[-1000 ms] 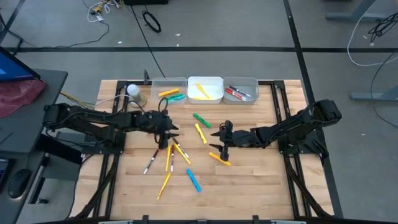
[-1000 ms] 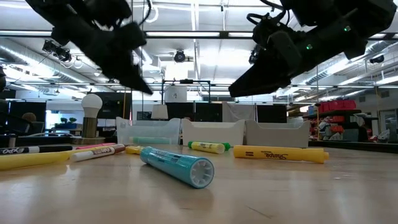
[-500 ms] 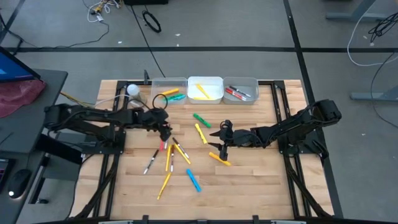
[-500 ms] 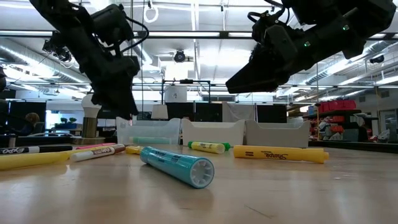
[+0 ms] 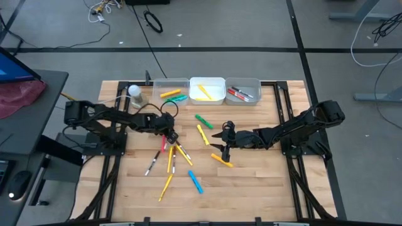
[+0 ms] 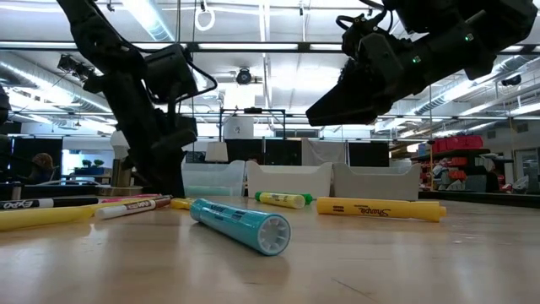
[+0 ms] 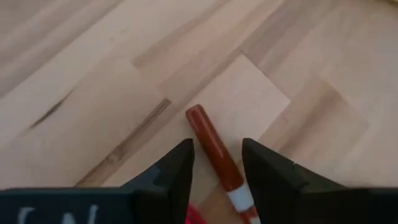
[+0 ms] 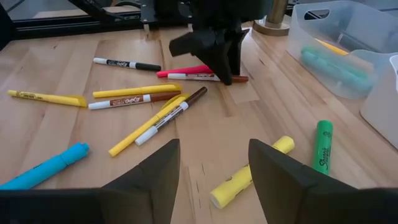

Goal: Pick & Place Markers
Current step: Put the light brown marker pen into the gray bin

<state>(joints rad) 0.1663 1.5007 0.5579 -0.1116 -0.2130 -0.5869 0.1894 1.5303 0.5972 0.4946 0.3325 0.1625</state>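
Observation:
Several markers lie loose on the wooden table: a green one (image 5: 203,120), yellow ones (image 5: 203,134) (image 5: 221,161), a blue one (image 5: 196,182) and a cluster of yellow, pink and white ones (image 5: 173,157). My left gripper (image 5: 168,137) points steeply down, open, at the cluster's far end. Its fingers stand on either side of a white marker's maroon cap (image 7: 208,140) without touching it. My right gripper (image 5: 225,143) hovers open above the table's middle, over the yellow marker (image 8: 249,177).
Three bins stand in a row at the far edge: a clear one (image 5: 162,84) with yellow and green markers, a white one (image 5: 220,89) with a yellow one, a clear one (image 5: 255,91) with red ones. A white-topped stand (image 5: 134,92) is at the far left. The near half of the table has free room.
My left gripper has come down from above the cluster to the table, rolling about its own axis and tipping steeply down, until its fingers stand astride the maroon-capped marker. The markers have kept their places.

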